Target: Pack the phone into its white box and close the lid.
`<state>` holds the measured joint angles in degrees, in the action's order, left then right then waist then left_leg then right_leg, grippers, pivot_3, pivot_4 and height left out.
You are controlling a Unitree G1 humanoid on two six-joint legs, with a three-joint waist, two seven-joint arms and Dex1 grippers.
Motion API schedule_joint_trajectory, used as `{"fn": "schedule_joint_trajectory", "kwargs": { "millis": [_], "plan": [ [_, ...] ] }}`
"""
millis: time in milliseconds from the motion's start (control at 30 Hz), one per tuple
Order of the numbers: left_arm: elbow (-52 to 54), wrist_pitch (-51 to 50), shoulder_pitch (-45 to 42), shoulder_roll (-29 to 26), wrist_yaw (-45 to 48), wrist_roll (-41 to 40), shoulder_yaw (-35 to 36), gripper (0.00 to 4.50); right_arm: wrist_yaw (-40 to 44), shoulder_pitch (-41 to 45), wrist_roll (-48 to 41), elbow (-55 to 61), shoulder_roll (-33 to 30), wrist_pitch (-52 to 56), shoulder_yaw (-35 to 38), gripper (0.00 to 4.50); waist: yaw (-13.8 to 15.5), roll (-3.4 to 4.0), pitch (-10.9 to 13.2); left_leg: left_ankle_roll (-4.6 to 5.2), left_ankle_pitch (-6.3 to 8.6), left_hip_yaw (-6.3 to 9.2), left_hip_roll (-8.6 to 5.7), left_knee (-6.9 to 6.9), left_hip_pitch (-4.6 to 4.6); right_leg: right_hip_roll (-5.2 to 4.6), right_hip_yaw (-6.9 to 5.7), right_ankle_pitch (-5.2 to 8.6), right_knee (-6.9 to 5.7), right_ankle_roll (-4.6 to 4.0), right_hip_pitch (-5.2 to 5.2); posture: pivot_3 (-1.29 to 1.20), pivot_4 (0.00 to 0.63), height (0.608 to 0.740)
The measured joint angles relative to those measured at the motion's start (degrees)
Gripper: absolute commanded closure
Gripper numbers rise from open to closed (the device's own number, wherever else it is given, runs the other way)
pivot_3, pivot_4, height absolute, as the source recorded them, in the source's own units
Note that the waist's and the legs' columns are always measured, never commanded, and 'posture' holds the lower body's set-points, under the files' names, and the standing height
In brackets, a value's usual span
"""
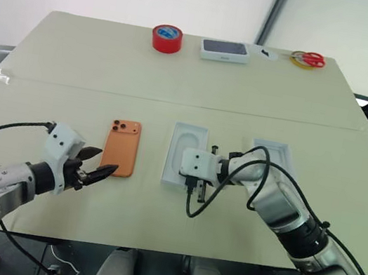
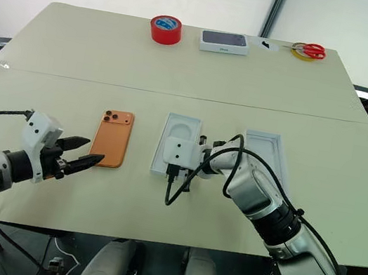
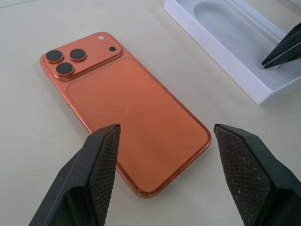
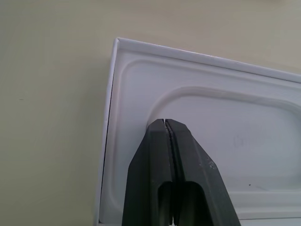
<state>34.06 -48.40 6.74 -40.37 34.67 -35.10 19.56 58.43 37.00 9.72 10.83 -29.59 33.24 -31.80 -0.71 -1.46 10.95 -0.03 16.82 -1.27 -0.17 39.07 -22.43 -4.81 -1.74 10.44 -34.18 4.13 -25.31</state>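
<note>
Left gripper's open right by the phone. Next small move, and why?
Probably ease the left gripper forward so its open fingers straddle the near end of the phone, then close. The phone lies flat on the table, camera side up, ungripped, and the white box sits beside it with the shut right gripper over it.

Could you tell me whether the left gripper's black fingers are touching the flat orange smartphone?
Apart. In the left wrist view the left gripper stands open, its fingers short of the phone, with the tips still raised above the table.
</note>
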Motion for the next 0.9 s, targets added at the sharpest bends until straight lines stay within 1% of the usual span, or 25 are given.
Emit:
{"fn": "schedule_joint_trajectory", "kwargs": {
  "millis": [133,233,267,367,467,533,700,900],
  "plan": [
    [-0.3,-1.9,-0.7,1.4,-2.5,-2.0,2.6,1.14,-4.3,3.8,-0.9,-3.8,5.4,1.5,3.5,4.48,-0.1,0.01,0.0,0.0,0.0,0.01,0.03,0.0,0.0,0.03,0.0,-0.01,-0.03,0.01,-0.02,0.0,0.15,0.732],
    [-2.4,-6.7,-3.4,4.0,-7.1,-5.5,6.3,0.29,-7.3,7.4,-1.3,-6.2,9.0,3.1,5.9,4.5,0.0,-0.01,0.0,-0.01,0.0,0.06,0.02,0.0,0.0,0.04,-0.01,-0.07,-0.06,0.1,0.0,0.0,0.15,0.732],
    [-3.4,-8.4,-4.5,5.0,-8.9,-6.6,7.6,0.08,-8.3,8.2,-1.4,-6.9,10.4,3.5,6.2,4.5,0.1,-0.01,0.0,-0.01,0.0,0.07,0.01,0.01,0.0,0.04,-0.01,-0.1,-0.07,0.15,0.0,0.0,0.15,0.732],
    [-6.4,-13.6,-9.9,8.5,-15.8,-9.2,10.6,0.08,-11.1,8.9,-0.7,-10.3,14.0,3.8,5.1,4.5,0.1,-0.05,0.0,-0.02,-0.01,0.1,-0.02,0.02,0.02,0.02,-0.03,-0.13,-0.07,0.18,0.07,0.0,0.15,0.732],
    [-10.8,-19.9,-15.9,11.9,-24.0,-9.1,11.5,0.08,-13.6,9.0,1.9,-15.5,17.2,2.2,1.0,4.5,0.0,-0.05,0.0,-0.03,-0.02,0.09,-0.06,0.02,0.05,0.03,-0.02,-0.14,-0.1,0.2,0.08,0.0,0.15,0.732],
    [-12.2,-23.2,-17.3,13.6,-27.0,-9.3,11.6,0.08,-14.3,9.0,3.0,-18.1,18.7,1.5,-1.3,4.5,-0.2,-0.06,0.0,-0.04,-0.02,0.08,-0.06,0.01,0.03,0.03,-0.01,-0.15,-0.12,0.21,0.05,0.0,0.15,0.732],
    [-12.4,-29.3,-20.9,16.9,-30.4,-10.7,12.4,0.08,-16.8,11.4,6.0,-24.6,21.6,0.5,-3.8,4.5,-0.2,-0.07,0.0,-0.09,-0.05,0.1,-0.05,0.01,0.04,0.02,-0.02,-0.16,-0.15,0.19,0.03,0.0,0.15,0.732],
    [-11.3,-37.7,-24.8,20.1,-32.2,-11.8,14.0,0.08,-17.4,11.5,7.4,-26.3,23.2,-1.2,-4.1,4.5,-0.1,-0.06,-0.1,-0.1,-0.05,0.11,-0.07,0.01,0.09,0.01,-0.01,-0.16,-0.15,0.19,0.09,0.0,0.15,0.732]
  ]
}}
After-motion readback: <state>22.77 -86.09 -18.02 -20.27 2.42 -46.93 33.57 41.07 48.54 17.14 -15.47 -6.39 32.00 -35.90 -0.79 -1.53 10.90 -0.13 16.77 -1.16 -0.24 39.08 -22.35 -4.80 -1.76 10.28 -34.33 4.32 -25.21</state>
